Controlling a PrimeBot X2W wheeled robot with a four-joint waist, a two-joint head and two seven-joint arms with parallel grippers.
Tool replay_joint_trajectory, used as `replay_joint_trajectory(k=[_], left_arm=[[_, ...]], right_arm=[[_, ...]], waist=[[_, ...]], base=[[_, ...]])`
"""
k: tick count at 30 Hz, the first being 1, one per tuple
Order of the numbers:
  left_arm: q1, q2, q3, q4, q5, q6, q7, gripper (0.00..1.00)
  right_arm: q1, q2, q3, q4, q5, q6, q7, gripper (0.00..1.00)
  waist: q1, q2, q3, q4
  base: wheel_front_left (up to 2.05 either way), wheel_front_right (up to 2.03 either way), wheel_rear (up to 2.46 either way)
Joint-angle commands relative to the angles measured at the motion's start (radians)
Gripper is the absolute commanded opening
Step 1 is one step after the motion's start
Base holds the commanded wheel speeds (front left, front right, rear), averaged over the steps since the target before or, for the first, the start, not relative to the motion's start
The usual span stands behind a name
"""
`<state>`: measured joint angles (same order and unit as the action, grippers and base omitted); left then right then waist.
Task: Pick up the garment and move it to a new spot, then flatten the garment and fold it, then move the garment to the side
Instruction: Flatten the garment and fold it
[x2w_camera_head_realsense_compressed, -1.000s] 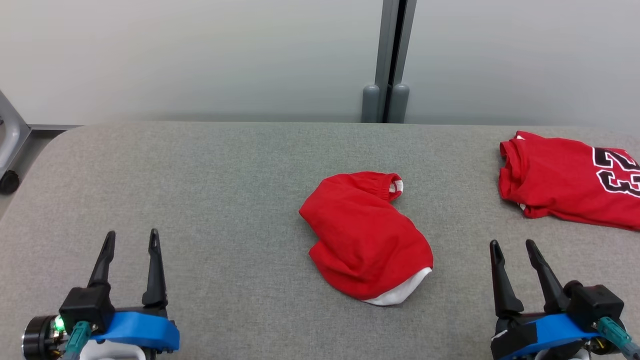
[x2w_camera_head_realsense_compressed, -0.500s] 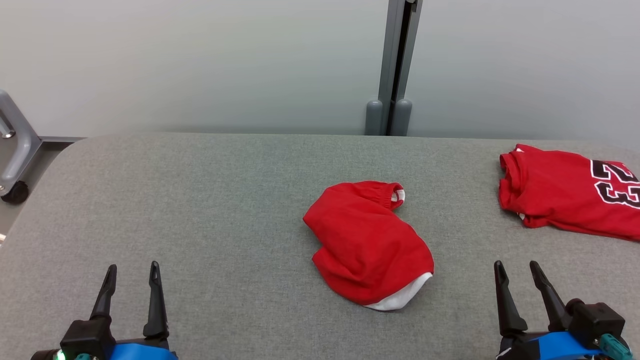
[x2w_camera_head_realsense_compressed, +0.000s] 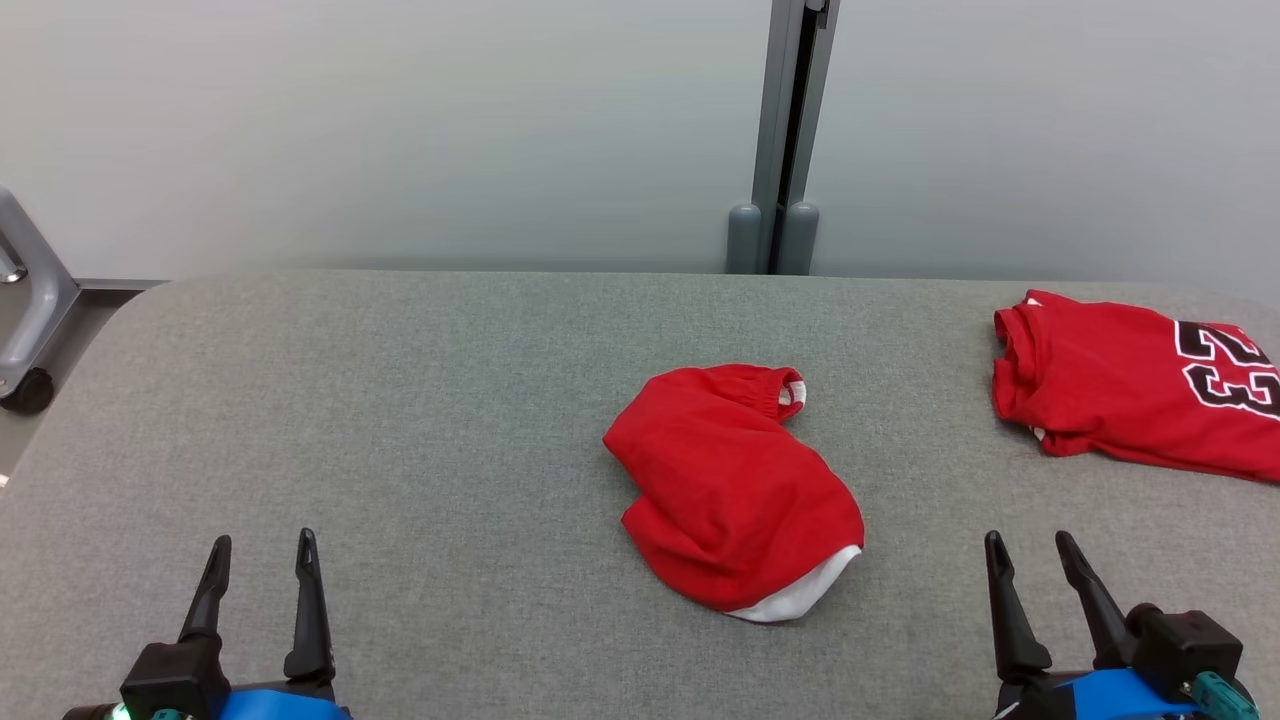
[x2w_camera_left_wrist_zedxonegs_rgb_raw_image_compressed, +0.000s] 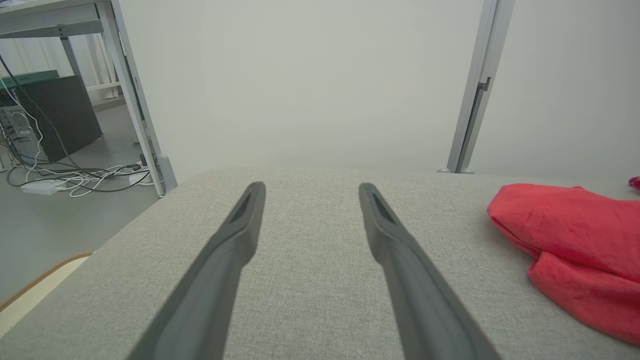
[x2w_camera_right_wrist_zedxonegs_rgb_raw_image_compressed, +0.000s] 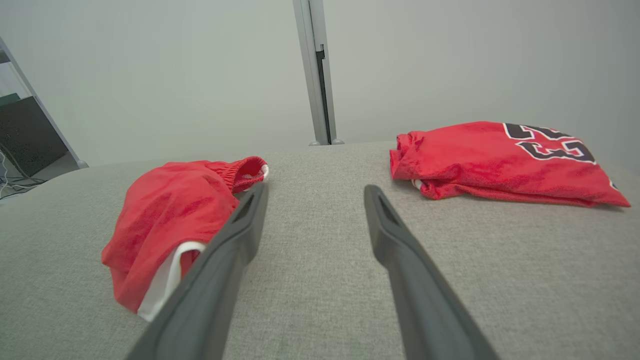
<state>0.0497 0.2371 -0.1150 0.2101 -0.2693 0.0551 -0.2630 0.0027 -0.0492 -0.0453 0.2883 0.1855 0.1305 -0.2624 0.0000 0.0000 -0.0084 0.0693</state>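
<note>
Both left gripper (x2w_camera_head_realsense_compressed: 263, 537) and right gripper (x2w_camera_head_realsense_compressed: 1027, 535) keep jaws apart; garment (x2w_camera_head_realsense_compressed: 730, 490) lies unmoved.

I'm working over a grey fabric-covered table (x2w_camera_head_realsense_compressed: 400, 400) with rounded corners. Behind it is a plain pale wall (x2w_camera_head_realsense_compressed: 400, 120), split by a grey metal post (x2w_camera_head_realsense_compressed: 778, 130). The light is soft and even. On the left wrist camera I see grey floor (x2w_camera_left_wrist_zedxonegs_rgb_raw_image_compressed: 40, 225), tangled cables (x2w_camera_left_wrist_zedxonegs_rgb_raw_image_compressed: 80, 176), a white desk leg (x2w_camera_left_wrist_zedxonegs_rgb_raw_image_compressed: 134, 95) and what may be a dark computer case (x2w_camera_left_wrist_zedxonegs_rgb_raw_image_compressed: 55, 115).
</note>
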Motion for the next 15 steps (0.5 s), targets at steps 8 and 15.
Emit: replay_joint_trajectory(k=[8,15], left_arm=[[-0.012,-0.002,0.01,0.003,0.012,-0.002,-0.002,1.0],[-0.012,-0.006,0.014,0.003,0.015,-0.001,-0.002,1.0]], right_arm=[[-0.002,-0.003,0.001,0.013,0.005,0.001,-0.003,1.0],[-0.025,-0.003,0.017,0.03,0.002,0.001,-0.004,1.0]], waist=[[0.0,0.0,0.002,0.001],[0.0,0.0,0.002,0.004]], base=[[0.0,0.0,0.0],[0.0,0.0,0.0]])
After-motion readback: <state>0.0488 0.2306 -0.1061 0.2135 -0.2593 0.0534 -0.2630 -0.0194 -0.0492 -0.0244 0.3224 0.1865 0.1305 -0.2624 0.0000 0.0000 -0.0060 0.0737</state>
